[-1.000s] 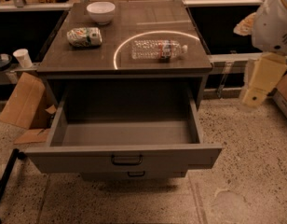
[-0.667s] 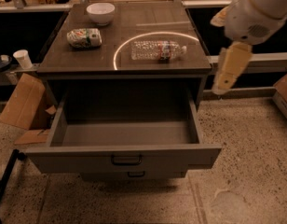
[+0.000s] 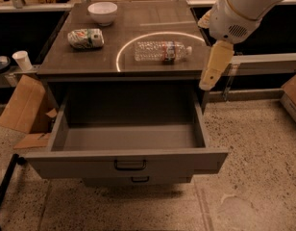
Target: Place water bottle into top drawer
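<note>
The water bottle [image 3: 162, 51] lies on its side on the cabinet top [image 3: 90, 61], inside a bright ring of light, cap pointing right. The top drawer [image 3: 66, 163] is pulled out wide below it and is empty, with a dark bar handle [image 3: 130, 165] at the centre of its front. My gripper [image 3: 213, 67] hangs from the white arm at the upper right. It is just off the cabinet's right edge, right of the bottle, above the drawer's right wall, and holds nothing.
A white bowl [image 3: 102, 12] and a green-and-white drink can [image 3: 85, 38] sit on the cabinet top at the back left. A narrower drawer front [image 3: 138, 180] shows below. A paper cup [image 3: 22, 60] and cardboard [image 3: 25, 105] are at the left, a box [image 3: 294, 95] at the right.
The arm has swung left and nearer, bringing the gripper from the far right to the cabinet's right edge. The bottle and the drawer have not moved.
</note>
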